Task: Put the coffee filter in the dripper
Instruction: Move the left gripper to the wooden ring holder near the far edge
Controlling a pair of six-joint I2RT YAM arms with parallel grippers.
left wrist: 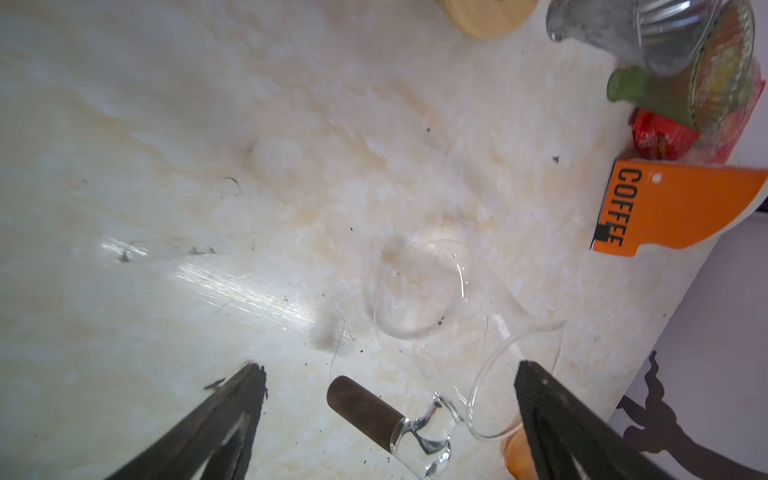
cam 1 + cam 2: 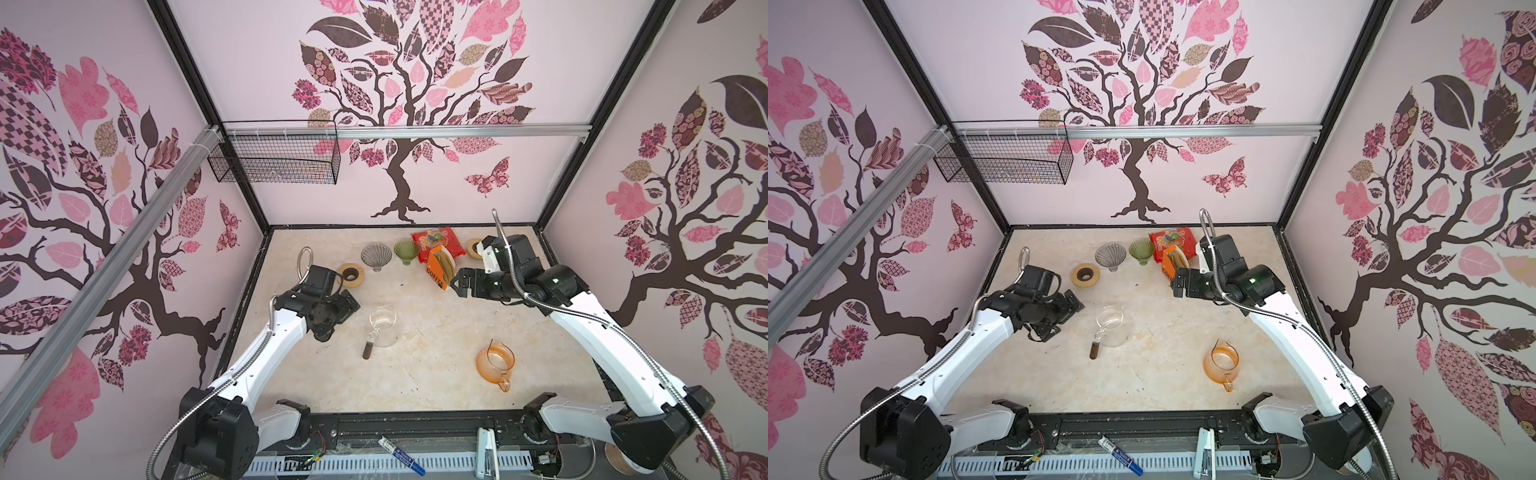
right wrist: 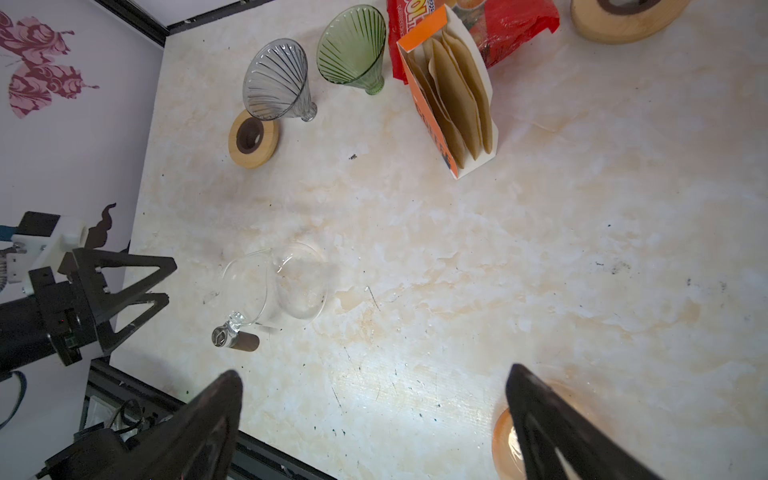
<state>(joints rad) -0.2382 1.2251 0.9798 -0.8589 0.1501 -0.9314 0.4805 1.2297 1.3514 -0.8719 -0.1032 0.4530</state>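
Marble-look bench, nothing done yet: filters sit in the orange box near the back edge, beside the green dripper, grey dripper next along, both empty. Left gripper and right gripper gape wide, holding nothing.

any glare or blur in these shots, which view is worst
Left wrist view is worst: soft, a bright glare streak on the cream marble tabletop, the clear glass pitcher nearly vanishing. Right wrist view: sharper, milder sheen on the tabletop. Both top views: crisp, wide-lens warping at the edges.
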